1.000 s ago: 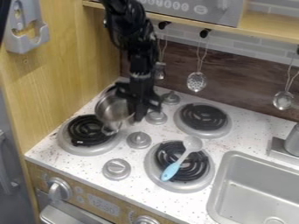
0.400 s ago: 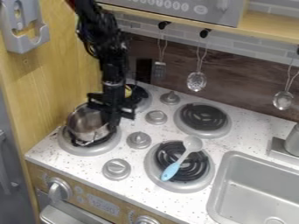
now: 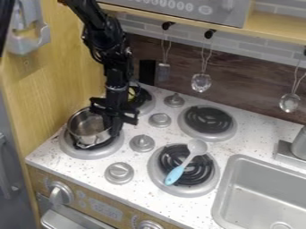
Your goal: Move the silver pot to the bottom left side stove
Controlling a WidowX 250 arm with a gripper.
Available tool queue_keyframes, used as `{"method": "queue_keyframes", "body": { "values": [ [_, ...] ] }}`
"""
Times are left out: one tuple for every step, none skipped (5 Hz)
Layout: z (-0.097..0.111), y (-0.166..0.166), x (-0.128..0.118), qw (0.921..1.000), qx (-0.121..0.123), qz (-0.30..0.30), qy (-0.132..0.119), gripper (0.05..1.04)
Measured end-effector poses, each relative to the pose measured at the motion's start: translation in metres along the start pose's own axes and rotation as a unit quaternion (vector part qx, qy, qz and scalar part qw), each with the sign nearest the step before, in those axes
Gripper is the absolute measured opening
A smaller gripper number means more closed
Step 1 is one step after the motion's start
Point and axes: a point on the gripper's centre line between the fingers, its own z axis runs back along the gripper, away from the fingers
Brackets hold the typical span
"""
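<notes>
The silver pot point(image 3: 88, 127) and the gripper point(image 3: 114, 127) are now sitting lower and nearer the front in the camera view, the pot having moved from behind the bottom left burner point(image 3: 90, 154) to directly over it. The gripper is hanging down at the pot's right-hand rim in the picture, overlapping that side above the same burner, and whether it is pinching the rim or standing spread I cannot tell.

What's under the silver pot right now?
The bottom left burner. Part of its grey rim and some black coil show; the silver pot hides the coil's middle.
</notes>
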Motion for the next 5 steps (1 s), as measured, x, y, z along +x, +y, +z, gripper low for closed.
{"method": "queue_keyframes", "body": {
  "values": [
    [-0.009,-0.001,-0.003,0.9999,-0.002,-0.002,0.017,0.267],
    [-0.007,-0.008,0.0,0.9995,0.001,-0.029,0.015,0.529],
    [0.015,-0.014,0.005,0.997,0.0,-0.078,-0.001,0.83],
    [0.044,-0.03,0.008,0.991,0.006,-0.133,-0.008,1.02],
    [0.053,-0.045,0.009,0.9879,0.005,-0.155,0.005,1.008]
  ]
}}
